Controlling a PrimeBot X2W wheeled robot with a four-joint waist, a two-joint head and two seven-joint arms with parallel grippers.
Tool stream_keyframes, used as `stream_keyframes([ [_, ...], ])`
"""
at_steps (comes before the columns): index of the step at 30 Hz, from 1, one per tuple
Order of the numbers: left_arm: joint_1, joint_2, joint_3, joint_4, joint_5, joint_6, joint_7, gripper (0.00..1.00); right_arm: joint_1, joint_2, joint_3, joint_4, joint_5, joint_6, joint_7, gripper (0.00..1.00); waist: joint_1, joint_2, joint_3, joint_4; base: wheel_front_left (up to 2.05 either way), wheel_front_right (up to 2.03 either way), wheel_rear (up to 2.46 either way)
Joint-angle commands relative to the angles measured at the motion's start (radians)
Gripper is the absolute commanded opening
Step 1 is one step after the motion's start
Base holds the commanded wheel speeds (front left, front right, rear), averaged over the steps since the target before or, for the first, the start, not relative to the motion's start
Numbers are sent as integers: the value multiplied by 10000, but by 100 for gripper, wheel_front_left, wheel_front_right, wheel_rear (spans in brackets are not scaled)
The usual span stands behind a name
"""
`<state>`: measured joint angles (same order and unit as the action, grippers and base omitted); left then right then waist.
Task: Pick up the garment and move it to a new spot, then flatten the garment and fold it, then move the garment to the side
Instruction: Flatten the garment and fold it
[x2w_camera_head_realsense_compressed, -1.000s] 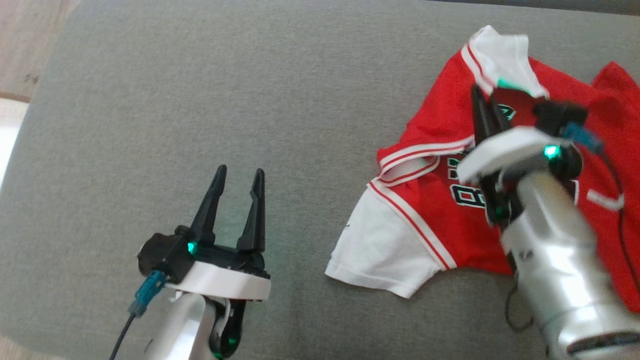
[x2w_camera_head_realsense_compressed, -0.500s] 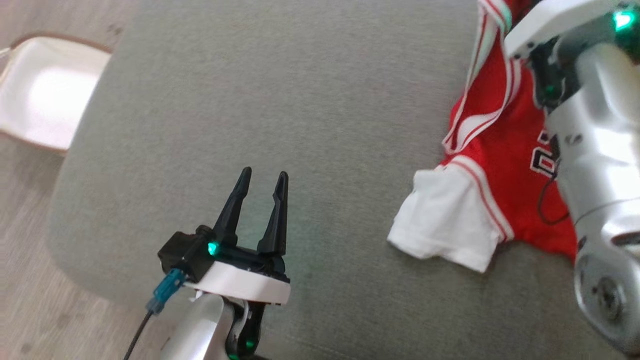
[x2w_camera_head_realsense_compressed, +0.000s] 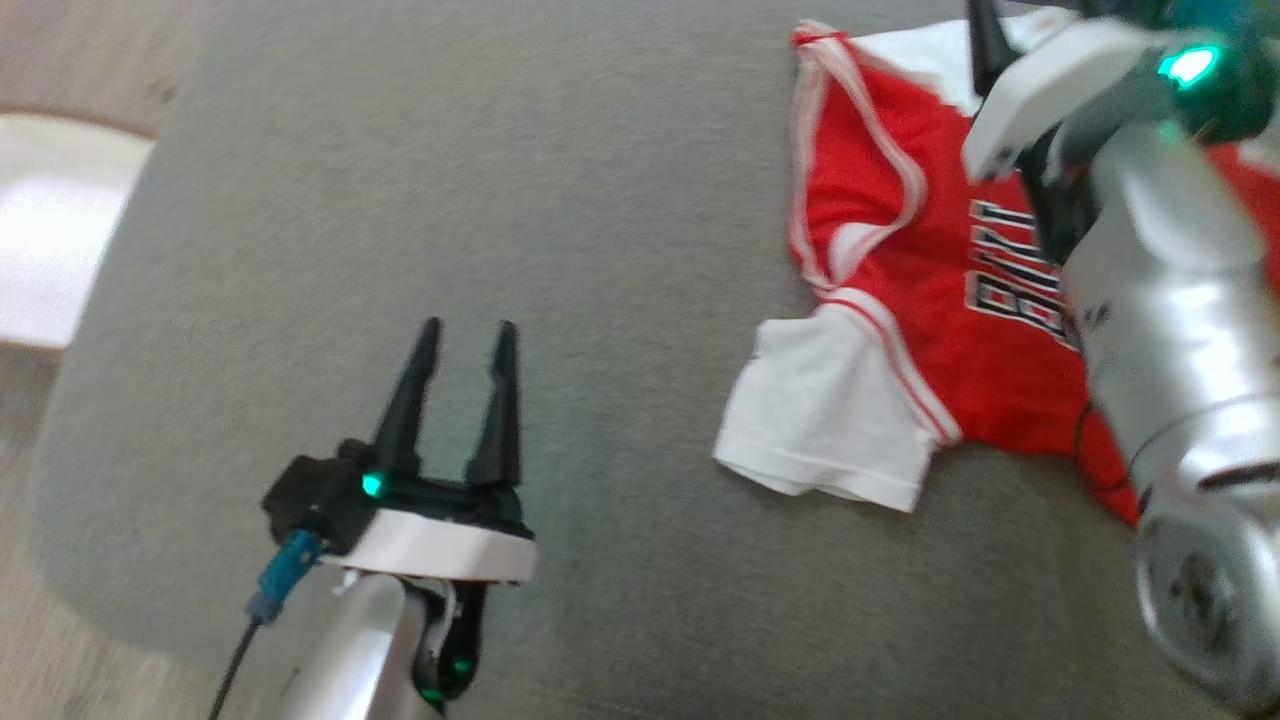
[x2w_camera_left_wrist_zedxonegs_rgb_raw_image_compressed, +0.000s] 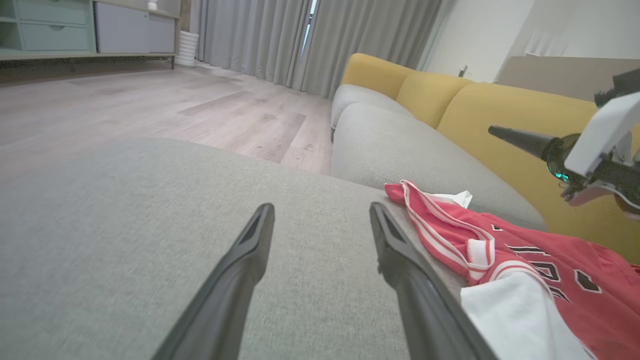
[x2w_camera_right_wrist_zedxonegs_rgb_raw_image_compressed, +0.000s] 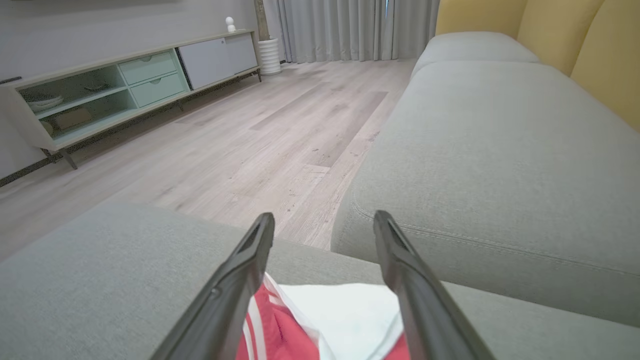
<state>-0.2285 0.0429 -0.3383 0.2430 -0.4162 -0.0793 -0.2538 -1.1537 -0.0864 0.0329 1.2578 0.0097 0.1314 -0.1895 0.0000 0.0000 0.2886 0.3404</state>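
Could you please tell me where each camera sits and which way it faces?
Head view: above, looking down at the grey cushion and red garment; left gripper and right forearm show.
Left wrist view: low over the cushion, facing the yellow sofa; its own open fingers show.
Right wrist view: above the garment, facing the cabinet; right gripper open.
Shared: both wrist views show the curtains.

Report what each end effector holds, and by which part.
Nothing. Left end effector and right end effector both stand open; the red jersey lies ungripped.
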Motion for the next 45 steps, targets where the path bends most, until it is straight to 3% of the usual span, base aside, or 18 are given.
stream_keyframes([
  [1, -242, 74, 603, -349, 193, -8, -80, 100, 406, 335, 282, -401, 81, -7, -357, 100, 0, 0, -317, -949, 0, 0, 0],
  [6, -166, 74, 1265, -363, 660, -166, -80, 100, 2252, 357, 1479, -2074, 1754, -7, -707, 100, 0, 0, -708, -2157, 0, 0, 0],
  [7, -166, 74, 1265, -363, 660, -166, -80, 100, 2252, 357, 1479, -2074, 1754, -7, -707, 100, 0, 0, -708, -2157, 0, 0, 0],
  [9, -110, 74, 1488, -435, 798, -216, -80, 100, 3229, 358, 1577, -3327, 1941, -7, -715, 100, 0, 0, -838, -2608, 0, 0, 0],
  [16, 214, 73, 1935, -609, 1018, -329, -80, 100, 6947, 360, 623, -7276, 1721, -7, -720, 100, 0, 0, -1267, -3650, 0, 0, 0],
  [22, 543, 73, 2050, -643, 991, -377, -80, 100, 9043, 360, 217, -9322, 1908, -7, -721, 100, 0, 0, -1491, -4082, 0, 0, 0],
  [28, 702, 73, 2058, -458, 565, -398, -80, 100, 10131, 361, 72, -10092, 1899, -7, -721, 100, 0, 0, -1593, -4139, 0, 0, 0],
  [36, 541, 73, 1535, 70, 651, -426, -80, 100, 10092, 361, 48, -10355, 1847, -7, -722, 100, 0, 0, -1393, -4129, 0, 0, 0],
  [45, -141, 73, 320, 2316, 532, -354, 448, 100, 9957, 361, -47, -10236, 1753, -7, -722, 100, 0, 0, -994, -4238, 0, 0, 0],
])
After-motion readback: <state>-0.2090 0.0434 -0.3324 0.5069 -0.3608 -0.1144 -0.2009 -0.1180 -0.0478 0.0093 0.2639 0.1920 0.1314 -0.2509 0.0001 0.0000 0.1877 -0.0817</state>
